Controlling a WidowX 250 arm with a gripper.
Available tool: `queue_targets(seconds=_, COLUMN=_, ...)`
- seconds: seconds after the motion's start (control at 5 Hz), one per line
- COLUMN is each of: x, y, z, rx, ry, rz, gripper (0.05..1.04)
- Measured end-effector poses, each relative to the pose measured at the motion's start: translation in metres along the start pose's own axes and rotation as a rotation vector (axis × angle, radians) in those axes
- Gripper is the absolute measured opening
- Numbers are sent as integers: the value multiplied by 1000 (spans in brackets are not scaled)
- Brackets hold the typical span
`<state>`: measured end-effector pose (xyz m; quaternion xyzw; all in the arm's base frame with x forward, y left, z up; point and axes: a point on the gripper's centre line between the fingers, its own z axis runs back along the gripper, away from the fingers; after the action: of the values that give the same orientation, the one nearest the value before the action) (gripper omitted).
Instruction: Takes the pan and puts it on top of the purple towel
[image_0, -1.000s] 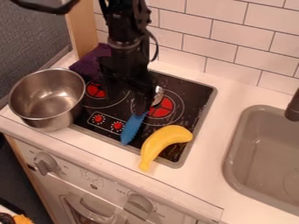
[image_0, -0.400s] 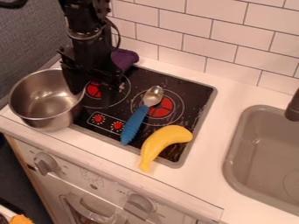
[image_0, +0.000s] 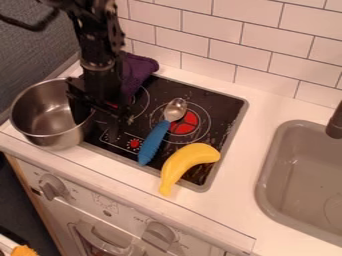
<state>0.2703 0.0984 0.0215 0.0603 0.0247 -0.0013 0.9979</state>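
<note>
Pan (image_0: 41, 111), silvery, round, deep-walled (rather shiny)

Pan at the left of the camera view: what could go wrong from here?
The gripper is at just one side of the pan, so the pan might tilt or swing if lifted from there. The purple towel looks bunched, so the pan could settle crooked on it. The arm is close to the towel and may drag it.

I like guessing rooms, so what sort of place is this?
It looks like a kitchen, maybe a toy one. There's a stove with red rings, a sink beside it, and a pot at the stove's other side.
</note>
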Motion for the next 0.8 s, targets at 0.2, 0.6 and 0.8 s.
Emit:
queue_targets(seconds=0.2, x=6, y=1, z=-4, rx=-2, ry=-3, rz=-5, gripper=943)
queue_targets(seconds=0.6, x=1, y=2, z=13, rx=-36, ry=-45, rz=1, gripper=363)
queue_targets(seconds=0.8, x=-3, y=4, z=33, rx=-48, ry=-93, rz=5, gripper=155)
